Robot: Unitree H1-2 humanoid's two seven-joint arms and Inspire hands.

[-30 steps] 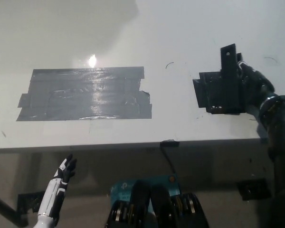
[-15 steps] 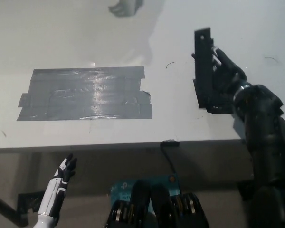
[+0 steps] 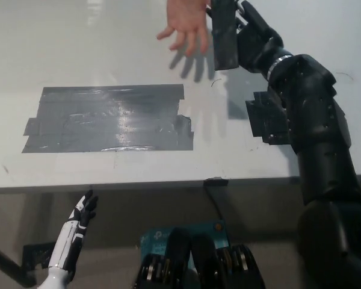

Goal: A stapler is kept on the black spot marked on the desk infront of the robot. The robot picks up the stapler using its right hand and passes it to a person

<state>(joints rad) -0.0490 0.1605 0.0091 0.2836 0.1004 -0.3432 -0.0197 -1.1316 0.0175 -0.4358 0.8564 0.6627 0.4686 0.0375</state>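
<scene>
My black right hand point(image 3: 248, 37) is shut on the black stapler point(image 3: 224, 36), which it holds upright high over the far side of the white desk point(image 3: 138, 60). A person's hand point(image 3: 185, 21) reaches in from the top edge, palm up with fingers spread, right beside the stapler's left side. I cannot tell whether it touches the stapler. The black spot point(image 3: 268, 120) on the desk is partly covered by my right arm and has nothing on it. My white left hand point(image 3: 81, 217) rests low at the lower left, below the desk's front edge, fingers apart.
A large patch of grey tape point(image 3: 108, 117) lies on the left half of the desk. A black cable point(image 3: 215, 195) hangs off the front edge near the middle. A dark bracket point(image 3: 36, 256) sits on the floor at the lower left.
My right hand has lifted the stapler off the black spot and carried it up and away to the left. The person's hand has come in from the top to meet it.
</scene>
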